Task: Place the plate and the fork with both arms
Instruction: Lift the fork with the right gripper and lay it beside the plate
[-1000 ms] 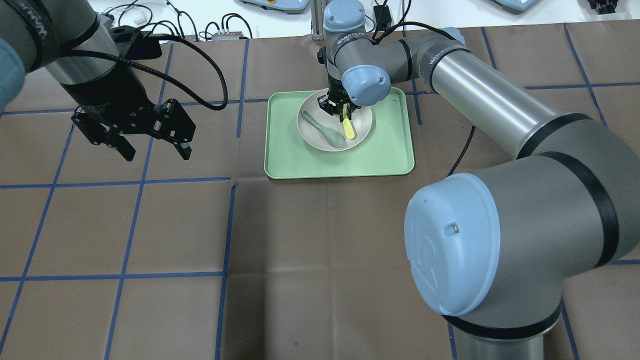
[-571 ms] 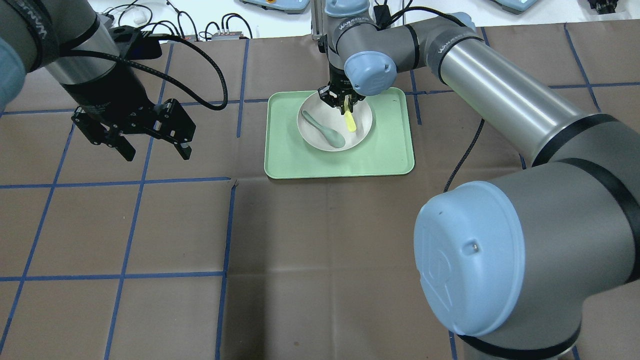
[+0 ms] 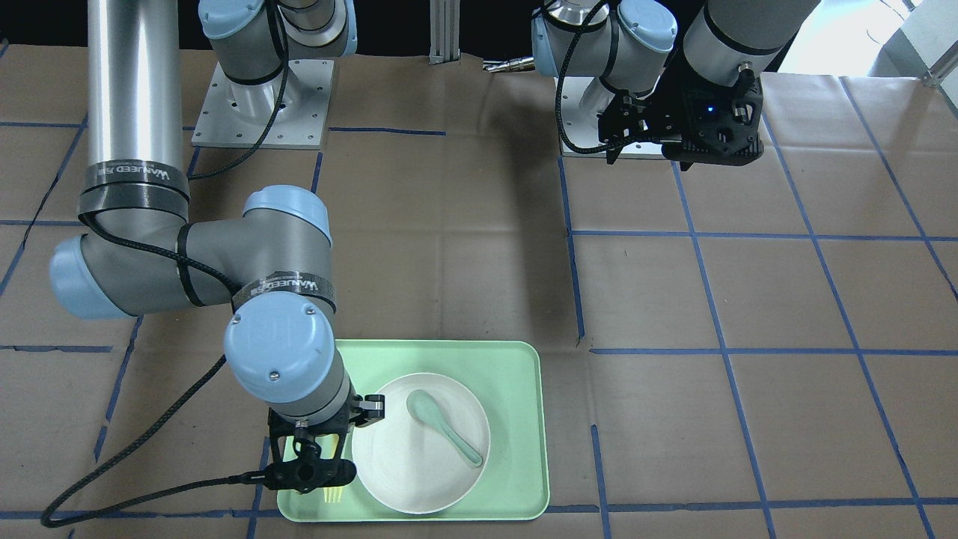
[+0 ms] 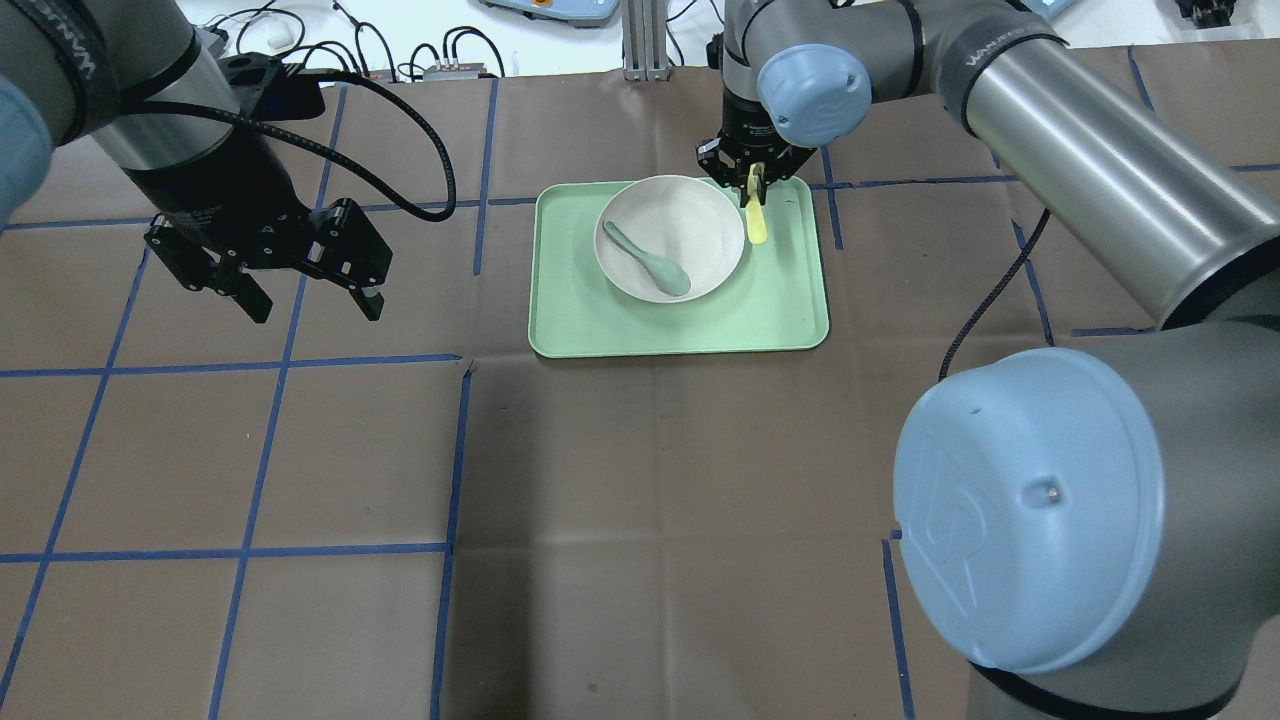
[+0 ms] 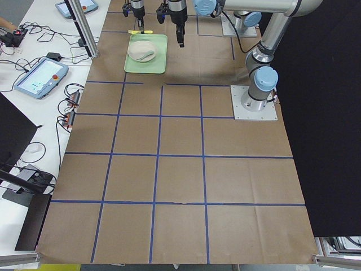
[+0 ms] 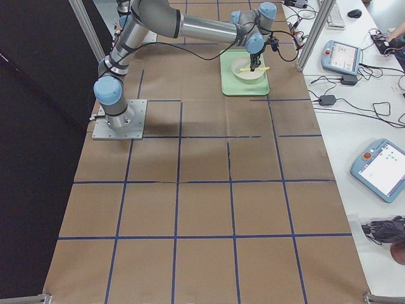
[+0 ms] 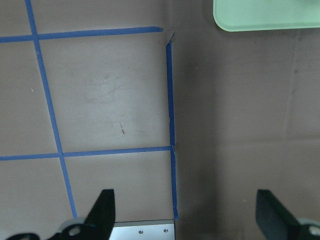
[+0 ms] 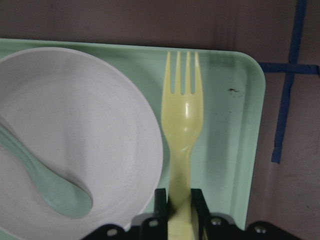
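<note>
Right end effector (image 8: 178,201) clamps fork (image 8: 183,107) beside plate (image 8: 142,142) rim; left end effector (image 7: 184,206) spread.

Robotics lab: teach pendants (image 6: 385,168), cable clutter (image 4: 380,45), blue-taped grid (image 4: 247,552) on paper-covered table (image 4: 620,500).

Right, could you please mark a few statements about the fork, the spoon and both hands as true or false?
1. The right hand grips the fork by its handle. True.
2. The fork lies in the plate. False: it is held beside the plate, over the tray.
3. The spoon lies in the plate. True.
4. The left hand is shut on the plate. False: it is open and empty, over the table, apart from the tray.
</note>
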